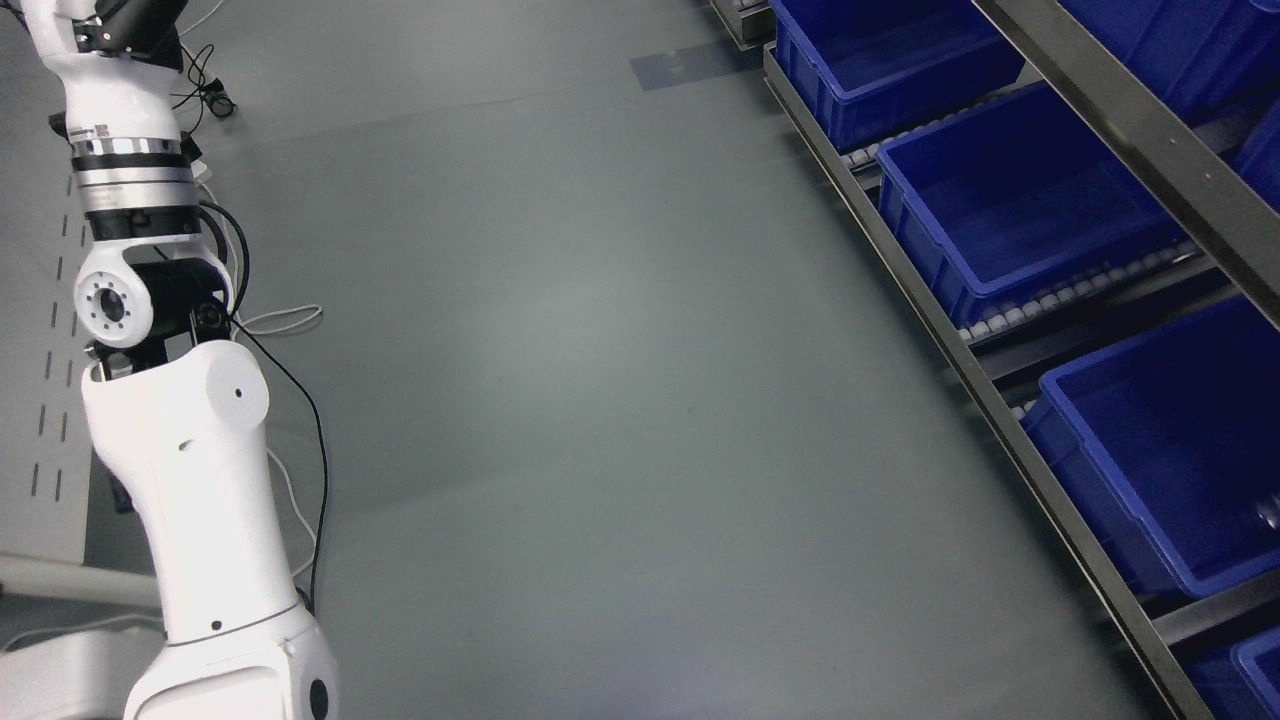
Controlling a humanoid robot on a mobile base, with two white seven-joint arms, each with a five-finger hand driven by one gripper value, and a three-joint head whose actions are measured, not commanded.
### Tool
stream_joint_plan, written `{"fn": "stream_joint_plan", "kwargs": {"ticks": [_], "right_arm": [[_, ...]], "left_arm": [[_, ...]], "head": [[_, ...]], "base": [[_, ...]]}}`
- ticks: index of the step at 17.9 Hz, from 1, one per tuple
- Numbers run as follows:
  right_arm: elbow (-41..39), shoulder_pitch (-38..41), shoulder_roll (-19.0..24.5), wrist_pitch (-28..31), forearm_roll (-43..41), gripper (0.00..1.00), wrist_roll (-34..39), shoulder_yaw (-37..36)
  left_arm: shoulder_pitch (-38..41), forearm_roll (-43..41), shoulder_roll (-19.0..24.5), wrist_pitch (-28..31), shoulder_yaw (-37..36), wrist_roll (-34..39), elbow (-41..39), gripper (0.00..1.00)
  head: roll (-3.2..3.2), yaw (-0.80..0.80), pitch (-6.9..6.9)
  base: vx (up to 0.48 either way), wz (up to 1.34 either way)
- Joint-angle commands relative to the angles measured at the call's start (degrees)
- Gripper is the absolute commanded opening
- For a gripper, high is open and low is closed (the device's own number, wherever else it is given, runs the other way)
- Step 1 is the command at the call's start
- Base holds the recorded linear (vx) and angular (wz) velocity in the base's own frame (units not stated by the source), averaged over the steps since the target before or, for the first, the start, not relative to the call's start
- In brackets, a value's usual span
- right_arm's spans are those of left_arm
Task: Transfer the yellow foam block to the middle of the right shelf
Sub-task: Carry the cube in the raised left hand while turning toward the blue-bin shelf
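From the head view I see my white jointed left arm (175,470) rising from the lower left and running up out of the top left corner; the robot hand on it is past the frame edge, so I cannot tell how far it is open or whether it holds anything. The right arm does not show at all. The yellow foam block is nowhere in the picture, so I cannot say where it sits.

I judge this to be a transit or searching step: either the block is carried out of sight or it is yet to be found. The next move calls for turning toward the metal roller shelf (985,400) on the right and bringing the hand into view.

The smooth grey floor (600,380) between arm and shelf is wide and bare. Deep blue plastic bins (1020,200) line the shelf rack; its slanted steel front rail is the edge to clear. Loose black and white cables (285,320) lie beside the arm, a possible snag.
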Motion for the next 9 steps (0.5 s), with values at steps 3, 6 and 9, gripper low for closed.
{"fn": "stream_joint_plan", "kwargs": {"ticks": [3,6,9], "right_arm": [[-1.0,0.1,-1.0,0.0,0.2,1.0,0.0,0.0],[-1.0,0.1,-1.0,0.0,0.2,1.0,0.0,0.0],[-1.0,0.1,-1.0,0.0,0.2,1.0,0.0,0.0]], "left_arm": [[-1.0,0.0,1.0,1.4,0.2,0.1,-0.4,0.4],[-1.9,0.0,1.0,3.2,0.1,0.1,-0.4,0.4],[-2.7,0.0,1.0,3.5,-0.8,0.1,-0.3,0.4]], "head": [[0.0,0.0,0.0],[0.0,0.0,0.0],[0.0,0.0,0.0]], "base": [[0.464,-0.04],[0.486,-0.19],[0.423,-0.39]]}}
